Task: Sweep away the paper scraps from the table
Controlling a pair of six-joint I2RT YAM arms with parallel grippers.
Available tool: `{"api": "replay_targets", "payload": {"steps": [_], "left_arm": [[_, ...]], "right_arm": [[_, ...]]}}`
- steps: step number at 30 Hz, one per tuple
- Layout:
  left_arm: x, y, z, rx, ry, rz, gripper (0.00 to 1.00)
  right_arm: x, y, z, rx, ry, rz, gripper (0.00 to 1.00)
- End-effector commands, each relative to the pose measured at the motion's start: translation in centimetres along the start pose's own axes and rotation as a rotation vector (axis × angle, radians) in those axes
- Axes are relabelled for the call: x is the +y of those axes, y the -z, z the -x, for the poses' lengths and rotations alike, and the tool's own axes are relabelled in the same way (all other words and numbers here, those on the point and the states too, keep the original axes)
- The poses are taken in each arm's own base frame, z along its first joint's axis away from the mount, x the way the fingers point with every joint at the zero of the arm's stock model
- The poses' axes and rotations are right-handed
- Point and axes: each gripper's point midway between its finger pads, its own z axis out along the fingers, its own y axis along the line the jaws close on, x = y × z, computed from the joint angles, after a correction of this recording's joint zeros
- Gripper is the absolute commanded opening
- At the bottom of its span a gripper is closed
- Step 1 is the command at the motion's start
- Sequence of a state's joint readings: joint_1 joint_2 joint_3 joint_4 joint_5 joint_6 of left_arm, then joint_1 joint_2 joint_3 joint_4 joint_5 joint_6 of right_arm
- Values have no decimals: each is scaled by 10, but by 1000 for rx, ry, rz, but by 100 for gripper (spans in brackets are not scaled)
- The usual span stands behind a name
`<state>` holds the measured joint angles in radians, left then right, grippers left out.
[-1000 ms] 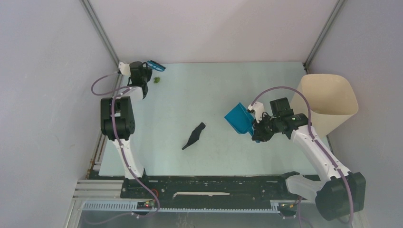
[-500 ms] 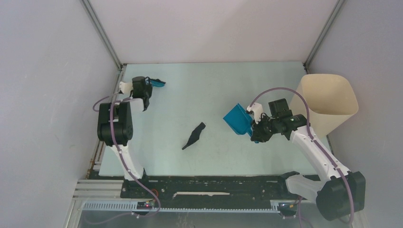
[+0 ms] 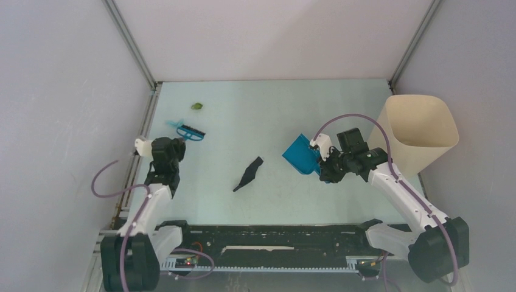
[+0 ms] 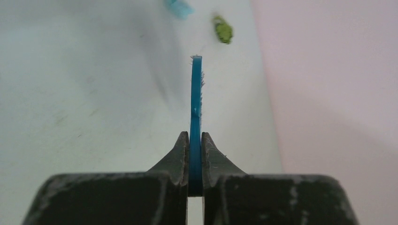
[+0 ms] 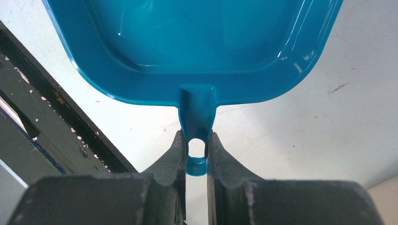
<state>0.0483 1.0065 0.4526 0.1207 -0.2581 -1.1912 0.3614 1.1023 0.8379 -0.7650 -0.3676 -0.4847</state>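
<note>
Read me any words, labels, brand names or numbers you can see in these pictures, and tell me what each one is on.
There are none: no readable text, label, brand or number shows in any view. The dustpan, the brush, the bin and the table are all plain and unmarked.

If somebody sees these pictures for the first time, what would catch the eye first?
The bright blue dustpan, held by its handle in the right gripper, stands out first, left of the tall cream bin at the right of the table. Next come the dark paper scrap lying alone mid-table and the blue brush clamped in the left gripper, a green scrap beyond it at far left.
</note>
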Motion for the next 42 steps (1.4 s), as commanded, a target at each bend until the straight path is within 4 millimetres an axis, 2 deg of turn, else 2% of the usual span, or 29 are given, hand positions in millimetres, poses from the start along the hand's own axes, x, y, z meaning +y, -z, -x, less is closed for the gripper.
{"api": "replay_targets", "payload": {"steps": [1, 3, 5, 6, 8, 10, 13, 16, 19, 24, 29, 33, 36, 39, 42], "left_arm": [[-56, 32, 55, -159, -144, -104, 0], [-72, 38, 77, -241, -177, -107, 0], [-78, 35, 91, -288, -239, -61, 0], [-82, 31, 98, -308, -323, -38, 0], [-97, 8, 108, -313, -532, 36, 0], [-90, -17, 110, -245, -738, 182, 1], [-73, -49, 96, -92, -1008, 328, 0], [-60, -73, 86, 16, -1218, 451, 0], [-63, -88, 67, 65, -1436, 507, 0], [-65, -109, 37, 120, -1674, 560, 0], [-60, -131, -3, 221, -1789, 539, 0], [-65, -132, -34, 300, -1841, 461, 0], [-66, -121, -57, 358, -1850, 395, 0], [-67, -99, -88, 443, -1844, 287, 0], [-74, -63, -119, 548, -1790, 162, 0]], "right_arm": [[-2, 2, 8, -34, 22, -25, 10], [-2, 3, 9, -35, 24, -29, 10], [-3, 3, 9, -37, 25, -32, 10], [-3, 3, 9, -38, 26, -35, 10], [-5, 3, 7, -34, 27, -44, 10], [-8, 2, 5, -26, 22, -57, 10], [-8, 1, 3, -22, 16, -53, 10], [-9, -1, 2, -10, 22, -52, 11], [-9, -5, 0, 12, 34, -55, 10], [-9, -8, -4, 31, 38, -53, 10], [-10, -10, -6, 41, 39, -56, 10], [-11, -11, -7, 47, 40, -58, 10], [-12, -10, -6, 43, 42, -63, 10], [-12, -9, -6, 42, 45, -66, 10], [-12, -8, -6, 39, 46, -69, 10]]}}
